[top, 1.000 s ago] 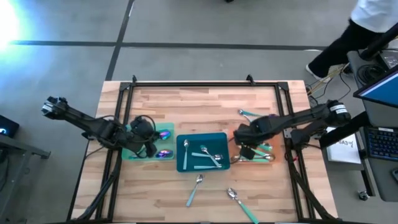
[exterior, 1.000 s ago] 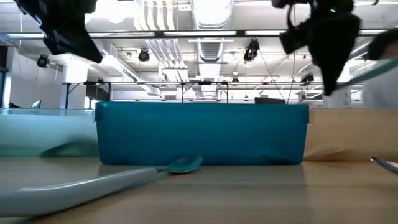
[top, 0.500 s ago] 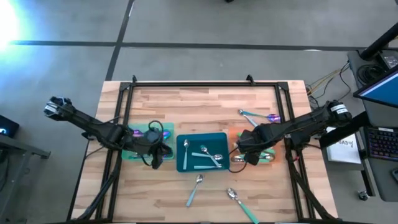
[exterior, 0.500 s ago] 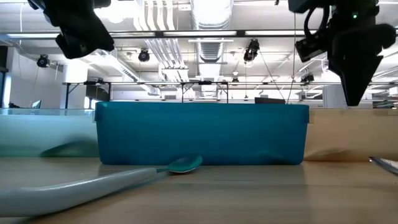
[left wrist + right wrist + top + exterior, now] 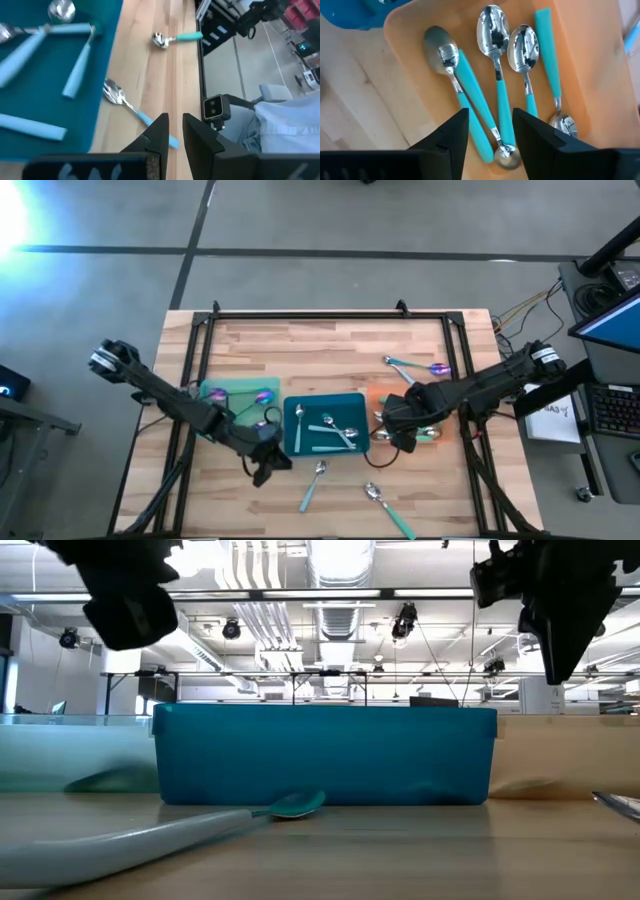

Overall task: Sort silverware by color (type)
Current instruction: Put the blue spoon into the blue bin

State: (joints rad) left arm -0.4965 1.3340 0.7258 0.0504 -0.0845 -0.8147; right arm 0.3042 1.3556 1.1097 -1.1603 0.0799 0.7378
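My left gripper [image 5: 268, 470] [image 5: 175, 131] hovers over bare wood just in front of the teal tray's [image 5: 352, 402] near left corner. Its fingers are a narrow gap apart with nothing between them. A teal-handled spoon [image 5: 314, 482] [image 5: 125, 104] lies flat on the table just to its right. My right gripper [image 5: 393, 438] [image 5: 490, 131] is open above the orange tray [image 5: 410, 30], where several teal-handled spoons [image 5: 497, 75] lie flat. Three purple spoons [image 5: 265, 395] rest in the green tray [image 5: 238, 387].
A second teal-handled spoon [image 5: 385, 502] lies by the near edge. A teal-handled spoon [image 5: 400, 364] and a purple one [image 5: 438, 368] lie at the far right. The teal tray holds several spoons [image 5: 330, 428]. A black frame [image 5: 300, 312] runs along the table's far edge and sides.
My left gripper has left the green tray and travelled toward the table's near edge and right, ending in front of the teal tray's left corner. My right gripper has shifted slightly toward the near edge, staying over the orange tray.
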